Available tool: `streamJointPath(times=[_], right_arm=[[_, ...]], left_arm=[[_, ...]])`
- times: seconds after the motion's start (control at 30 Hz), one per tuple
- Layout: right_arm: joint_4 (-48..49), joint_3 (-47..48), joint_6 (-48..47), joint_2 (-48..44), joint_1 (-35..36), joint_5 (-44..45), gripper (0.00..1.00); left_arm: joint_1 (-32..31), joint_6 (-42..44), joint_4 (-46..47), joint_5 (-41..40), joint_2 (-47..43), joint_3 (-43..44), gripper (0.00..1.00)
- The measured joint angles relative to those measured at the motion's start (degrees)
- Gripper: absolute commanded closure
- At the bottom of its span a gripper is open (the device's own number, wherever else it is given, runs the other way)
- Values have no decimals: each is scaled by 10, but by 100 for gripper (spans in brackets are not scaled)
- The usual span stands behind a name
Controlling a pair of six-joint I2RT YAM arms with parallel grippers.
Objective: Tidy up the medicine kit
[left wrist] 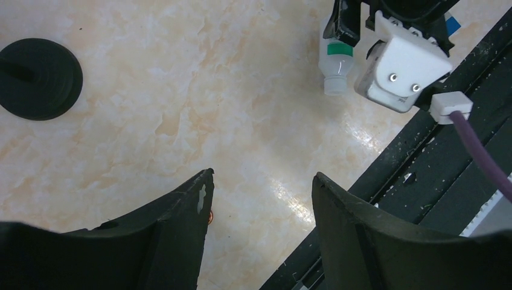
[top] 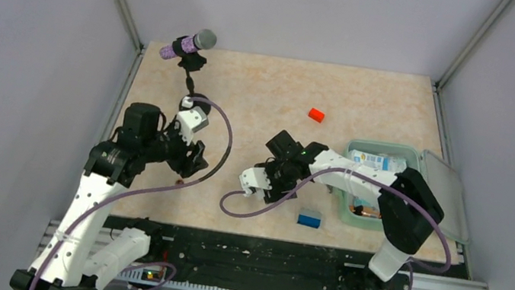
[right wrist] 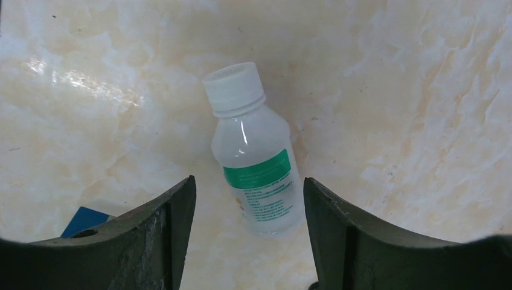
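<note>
The medicine kit (top: 385, 145) is a pale mint-green case at the right of the table, its lid (top: 447, 193) open to the right and a box and other items inside. A clear bottle (right wrist: 256, 151) with a white cap and a green label lies on its side on the table. My right gripper (right wrist: 249, 199) is open, just above the bottle, one finger on each side of its lower end, not touching it. In the top view the right gripper (top: 275, 169) hides the bottle. My left gripper (left wrist: 262, 181) is open and empty over bare table, and it also shows in the top view (top: 194, 162).
A small blue block (top: 310, 218) lies near the front edge, left of the kit. A small orange-red block (top: 316, 114) lies further back. A microphone (top: 188, 44) stands on a black round base (left wrist: 39, 78) at the back left. The black rail (left wrist: 422, 181) runs along the near edge.
</note>
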Motion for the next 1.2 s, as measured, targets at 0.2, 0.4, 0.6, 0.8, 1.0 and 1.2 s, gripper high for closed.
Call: streamJointPath(times=[0.2, 0.4, 0.6, 0.8, 1.0, 1.2], right_arm=[[12, 0, -17, 33, -1, 24, 50], [15, 10, -11, 52, -1, 33, 72], [-4, 17, 31, 38, -6, 47, 74], [-64, 8, 63, -108, -67, 45, 75], [-121, -30, 41, -291, -209, 62, 75], [-178, -132, -70, -371, -371, 110, 76]], left_arm=[[11, -13, 13, 18, -1, -3, 35], [25, -25, 27, 38, -14, -22, 35], [29, -31, 35, 52, -33, -43, 35], [29, -35, 50, 66, -43, -53, 35], [29, -41, 60, 79, -56, -70, 35], [32, -41, 61, 82, -69, -78, 35]])
